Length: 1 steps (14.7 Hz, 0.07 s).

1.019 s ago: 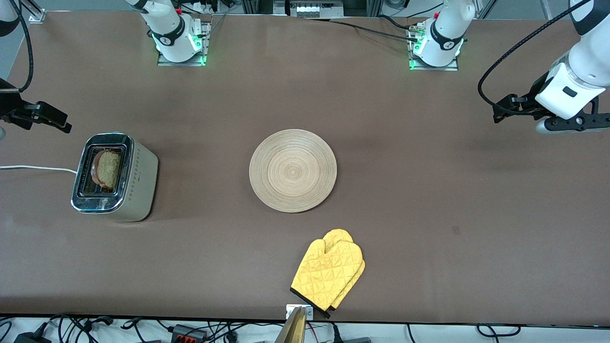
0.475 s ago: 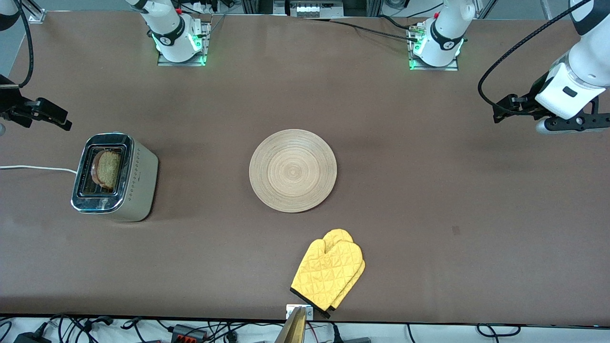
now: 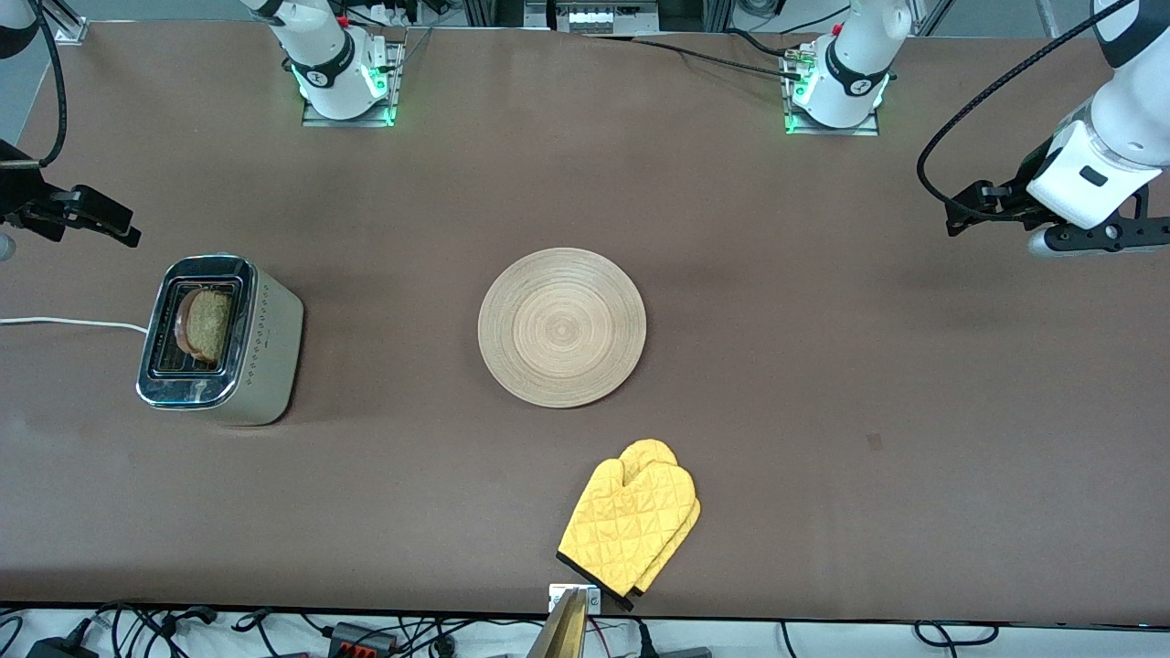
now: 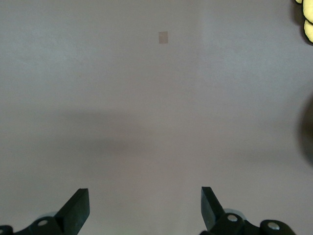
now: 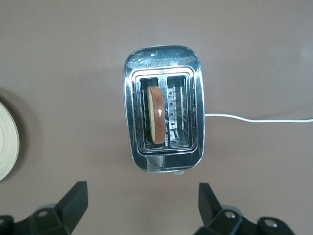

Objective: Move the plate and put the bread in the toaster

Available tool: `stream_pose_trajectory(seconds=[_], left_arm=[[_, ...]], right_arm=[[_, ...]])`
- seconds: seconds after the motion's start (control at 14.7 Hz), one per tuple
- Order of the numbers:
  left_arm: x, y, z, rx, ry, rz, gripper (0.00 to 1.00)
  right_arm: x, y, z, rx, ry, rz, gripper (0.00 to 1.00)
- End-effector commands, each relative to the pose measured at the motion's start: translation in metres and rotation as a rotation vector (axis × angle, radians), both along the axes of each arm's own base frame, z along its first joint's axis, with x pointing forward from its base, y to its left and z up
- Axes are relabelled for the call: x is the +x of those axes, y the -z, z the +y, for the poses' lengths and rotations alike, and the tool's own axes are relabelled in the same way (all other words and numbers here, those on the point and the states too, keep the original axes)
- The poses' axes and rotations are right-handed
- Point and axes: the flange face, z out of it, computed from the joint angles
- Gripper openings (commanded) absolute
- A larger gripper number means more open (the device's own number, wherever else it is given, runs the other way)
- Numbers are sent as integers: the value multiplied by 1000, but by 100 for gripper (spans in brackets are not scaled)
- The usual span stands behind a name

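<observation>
The light-wood plate lies flat at the middle of the table, and its rim shows in the right wrist view. The toaster stands toward the right arm's end. The bread stands upright in one of its slots, as the right wrist view shows within the toaster's chrome top. My right gripper is open and empty over bare table beside the toaster. My left gripper is open and empty over bare table at the left arm's end.
A yellow oven mitt lies near the table's front edge, nearer to the camera than the plate; its tip shows in the left wrist view. The toaster's white cord runs off the right arm's end of the table.
My right gripper has drifted very slightly away from the toaster. The plate, bread, toaster and left gripper have not moved.
</observation>
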Motion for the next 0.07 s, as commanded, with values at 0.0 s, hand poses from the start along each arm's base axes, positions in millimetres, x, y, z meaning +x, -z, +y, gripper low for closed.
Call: stream_pose_trajectory(seconds=[0.0], left_arm=[[-2,-5,2,3,-6,5,100]], right_arm=[[-7,-4,3,-5,-13,2,100]])
